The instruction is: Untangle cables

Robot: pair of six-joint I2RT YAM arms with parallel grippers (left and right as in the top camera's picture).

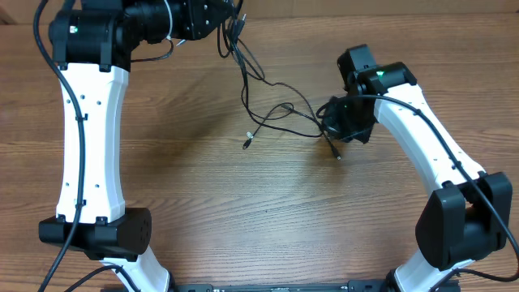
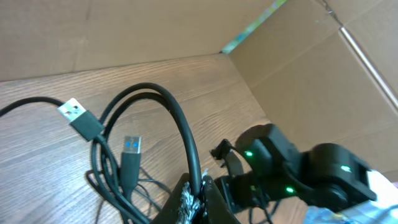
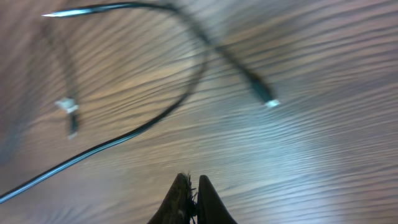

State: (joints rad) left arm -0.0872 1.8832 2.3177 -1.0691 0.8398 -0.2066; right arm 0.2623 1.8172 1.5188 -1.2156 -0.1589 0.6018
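The cables (image 1: pixel 243 73) are thin black cords that hang from my left gripper (image 1: pixel 233 31) at the table's far edge and spread over the middle of the wood. One plug tip (image 1: pixel 247 142) lies at centre, another (image 1: pixel 337 154) beside my right gripper (image 1: pixel 331 128). In the left wrist view my left gripper (image 2: pixel 200 196) is shut on a thick black cable (image 2: pixel 186 134), with two USB plugs (image 2: pixel 74 112) (image 2: pixel 132 148) dangling nearby. My right gripper (image 3: pixel 194 185) is shut just above the table. A cord (image 3: pixel 134 134) and a plug (image 3: pixel 268 102) lie ahead of it, neither visibly between its fingers.
The wooden table (image 1: pixel 243 219) stretches toward the front edge. Brown cardboard walls (image 2: pixel 298 68) stand behind the table's far side. The right arm's black wrist (image 2: pixel 292 177) shows beyond the left gripper.
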